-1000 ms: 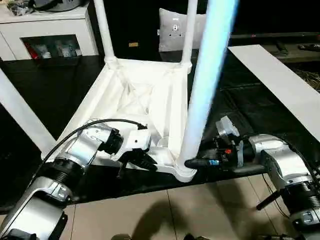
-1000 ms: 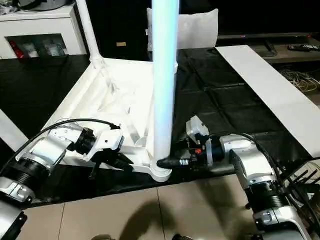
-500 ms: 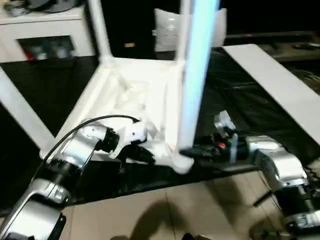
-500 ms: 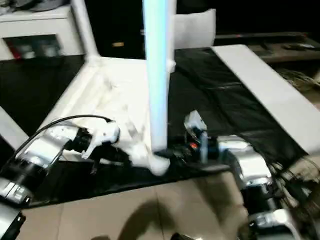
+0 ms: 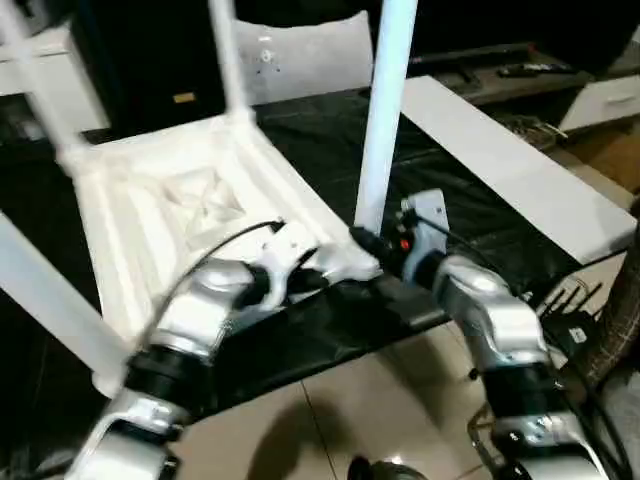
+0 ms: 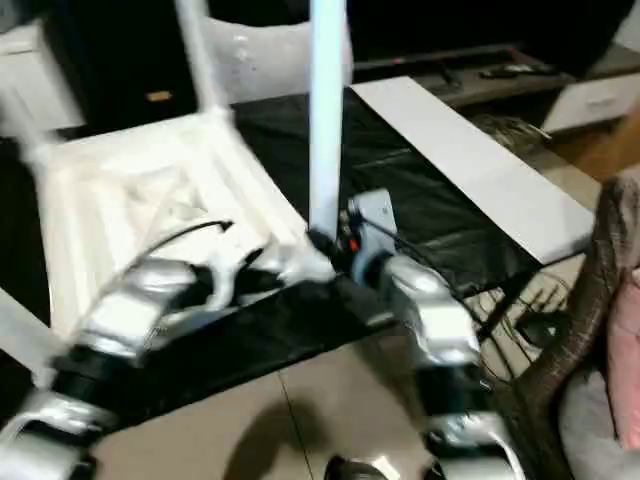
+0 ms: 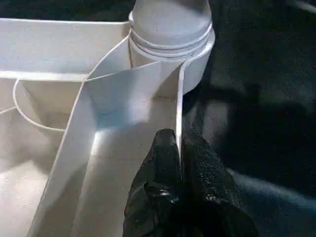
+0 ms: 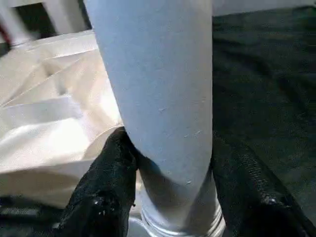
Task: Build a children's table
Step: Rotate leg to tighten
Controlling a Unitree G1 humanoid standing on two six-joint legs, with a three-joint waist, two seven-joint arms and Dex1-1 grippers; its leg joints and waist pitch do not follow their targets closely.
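Note:
The children's table [image 5: 170, 200] lies upside down on a black mat, ribbed underside up, with white legs standing up from its corner sockets. My left gripper [image 7: 180, 148] is shut on the thin rim wall of the top, right beside the near corner socket [image 7: 170, 44]. In the left eye view it sits at that same corner [image 5: 322, 276]. My right gripper [image 8: 170, 143] is shut on the near leg [image 8: 158, 84] just above its base, one black finger [image 8: 106, 187] pressed on each side. That leg [image 5: 385, 110] rises steeply out of the picture.
A flat white board [image 5: 500, 160] lies on the mat to the right. A white cushion [image 5: 300, 55] stands behind the table. Dark cables [image 5: 560, 305] and the brown padded arm of a seat are at the right, near the mat edge. Tiled floor [image 5: 340, 420] runs in front.
The whole picture has swung and tilted, so the camera has moved. Both grippers keep the same holds at the near corner of the table.

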